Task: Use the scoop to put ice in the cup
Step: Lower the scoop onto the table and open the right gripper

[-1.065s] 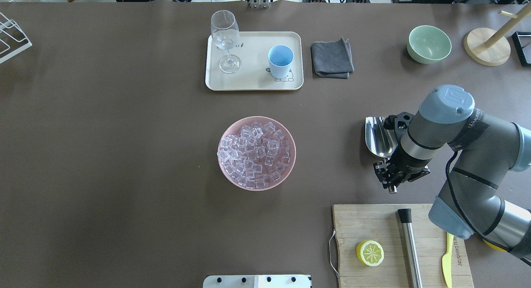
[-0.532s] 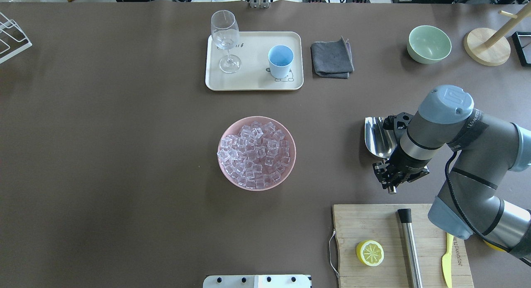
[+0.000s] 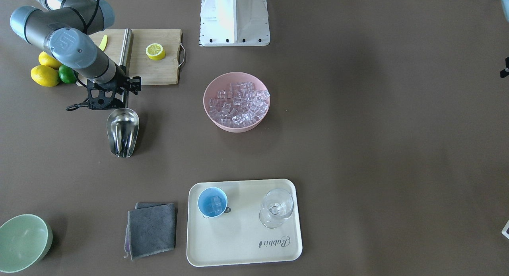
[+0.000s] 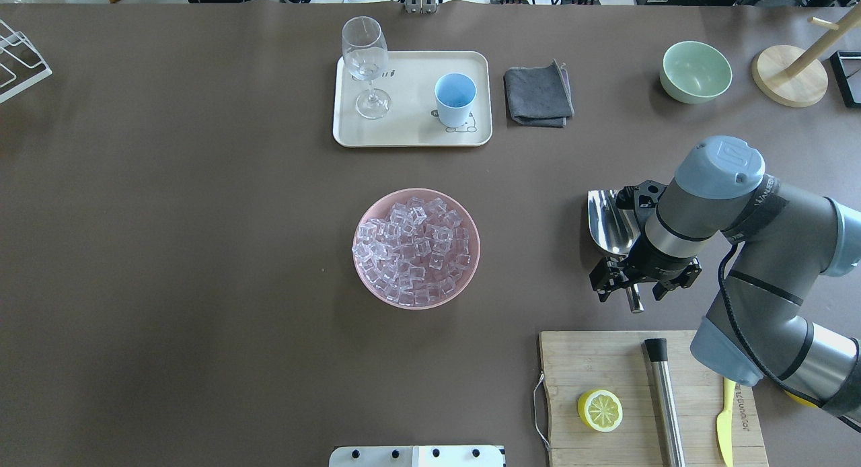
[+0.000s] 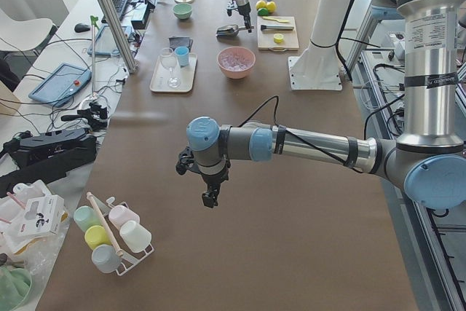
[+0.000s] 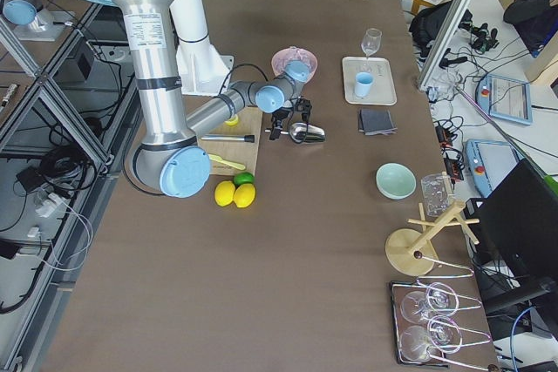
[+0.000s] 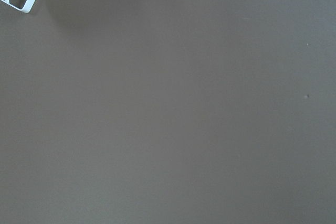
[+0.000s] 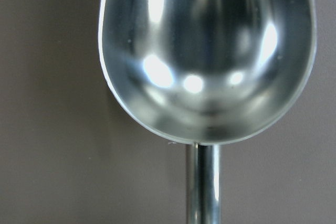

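cup [image 4: 455, 100] on tray [image 4: 410, 129], scoop [image 4: 607, 221] right of bowl [image 4: 465, 282]

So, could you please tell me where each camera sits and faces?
Overhead: above the table, looking down; right gripper astride the scoop's handle.
Front: across the table, facing the robot; right gripper by the scoop.
Left side: table's left end; left gripper near.
Right side: table's right end; right gripper near.
Left wrist: down at table; no gripper shown.
Right wrist: scoop's bowl, close up.
Shared: front and overhead show cup, ice.
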Robot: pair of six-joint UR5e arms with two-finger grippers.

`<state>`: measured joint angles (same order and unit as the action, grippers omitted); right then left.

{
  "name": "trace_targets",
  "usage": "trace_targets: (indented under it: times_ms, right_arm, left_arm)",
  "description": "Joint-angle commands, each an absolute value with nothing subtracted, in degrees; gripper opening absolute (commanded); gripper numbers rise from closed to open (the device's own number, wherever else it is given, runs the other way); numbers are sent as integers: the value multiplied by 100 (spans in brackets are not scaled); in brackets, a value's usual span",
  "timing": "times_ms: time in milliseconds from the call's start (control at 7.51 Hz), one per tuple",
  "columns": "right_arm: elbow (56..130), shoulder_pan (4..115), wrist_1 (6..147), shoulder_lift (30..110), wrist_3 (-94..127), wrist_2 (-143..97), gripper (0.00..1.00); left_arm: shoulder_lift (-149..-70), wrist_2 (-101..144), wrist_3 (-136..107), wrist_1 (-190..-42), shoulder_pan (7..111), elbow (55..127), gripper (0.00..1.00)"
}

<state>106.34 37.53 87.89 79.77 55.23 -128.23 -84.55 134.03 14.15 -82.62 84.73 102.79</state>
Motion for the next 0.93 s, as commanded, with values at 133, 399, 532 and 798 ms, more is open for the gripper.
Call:
trace_targets:
  times_ms: [133, 399, 532, 798]
  right_arm:
    - [10617, 3753, 8789, 7963, 5520, -12797, 99]
    - [10617, 3753, 8789, 7963, 5520, -12797, 99]
    - [10617, 3753, 8789, 7963, 5520, -12797, 99]
    - [10739, 3762, 8798, 7972, 5511, -12841, 99]
  left_arm:
    - [-8446, 13403, 1415, -8262, 8473, 10292, 98]
    - [-8446, 13403, 1424, -8262, 8473, 10283, 98]
    - [-8446, 13403, 1433, -8262, 8473, 10283, 98]
    - [-8446, 13403, 1441, -8262, 8473, 10283, 98]
